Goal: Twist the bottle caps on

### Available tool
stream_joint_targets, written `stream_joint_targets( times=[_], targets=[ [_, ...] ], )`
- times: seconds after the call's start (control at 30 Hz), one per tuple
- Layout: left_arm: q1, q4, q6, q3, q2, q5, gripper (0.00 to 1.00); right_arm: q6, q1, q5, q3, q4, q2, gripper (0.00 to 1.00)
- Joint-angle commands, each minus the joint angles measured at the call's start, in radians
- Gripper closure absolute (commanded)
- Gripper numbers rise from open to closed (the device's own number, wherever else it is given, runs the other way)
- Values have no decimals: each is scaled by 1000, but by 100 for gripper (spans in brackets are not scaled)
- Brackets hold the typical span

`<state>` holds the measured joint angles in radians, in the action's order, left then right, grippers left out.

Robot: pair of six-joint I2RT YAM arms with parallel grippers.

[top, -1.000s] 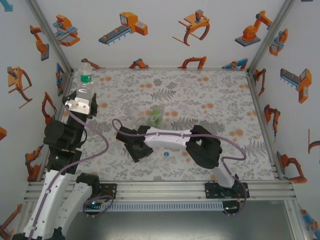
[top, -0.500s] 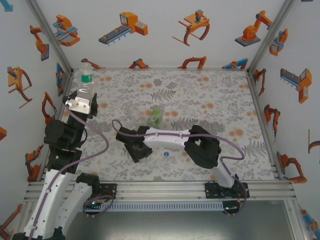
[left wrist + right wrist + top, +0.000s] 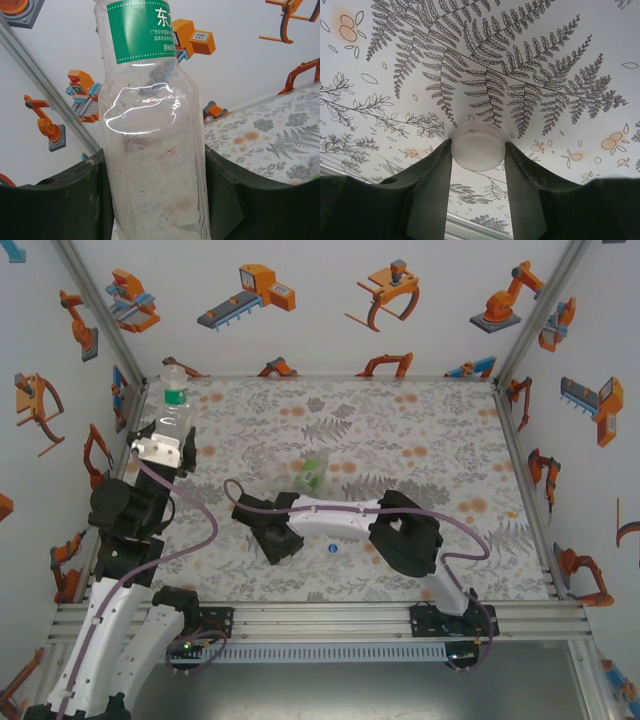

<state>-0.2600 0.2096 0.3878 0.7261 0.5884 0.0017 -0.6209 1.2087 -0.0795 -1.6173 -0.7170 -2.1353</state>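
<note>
**Both fingers loaded: left on labelled bottle, right on white cap**

The left fingers [image 3: 60, 200] were spread wide and pressed against both sides of the clear bottle [image 3: 150, 165], clamping its lower body. The bottle stood close to upright between them, with its green label [image 3: 142, 30] above the grip. In the top view this bottle [image 3: 172, 405] sat at the far left corner of the table [image 3: 420, 420], near the left wall, with the left arm [image 3: 125, 510] reaching up to it from the near edge.

The right fingers [image 3: 427, 195] were narrowly parted and pinched a white cap [image 3: 477, 145] by its rim, one finger on each side. The fern-patterned mat [image 3: 520, 75] was right behind the cap; could not tell whether the cap touched it. From above, the right arm [image 3: 340, 518] lay stretched leftward, low across the middle of the table.

A blue cap [image 3: 331, 549] lay loose on the mat just on the near side of the right arm, untouched. A green-tinted bottle [image 3: 312, 475] lay on its side just beyond the same arm, apart from both pairs of fingers.
</note>
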Motion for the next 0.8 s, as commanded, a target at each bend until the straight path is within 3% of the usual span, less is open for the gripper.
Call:
stream_joint_targets(
  times=[0.0, 0.1, 0.5, 0.63, 0.77],
  targets=[
    [8, 18, -27, 19, 12, 43, 100, 7, -10, -44, 32, -7, 79, 68],
    [7, -1, -36, 35, 41, 125, 100, 25, -36, -53, 77, 16, 161, 70],
    [-4, -64, -40, 121, 203, 686, 100, 111, -290, 87, 425, 214, 625, 75],
    [-49, -202, 58, 184, 265, 864, 100, 175, -382, 159, 516, 258, 770, 76],
    [-132, -387, 205, 241, 310, 924, 100, 260, -439, 173, 560, 269, 893, 77]
  ],
)
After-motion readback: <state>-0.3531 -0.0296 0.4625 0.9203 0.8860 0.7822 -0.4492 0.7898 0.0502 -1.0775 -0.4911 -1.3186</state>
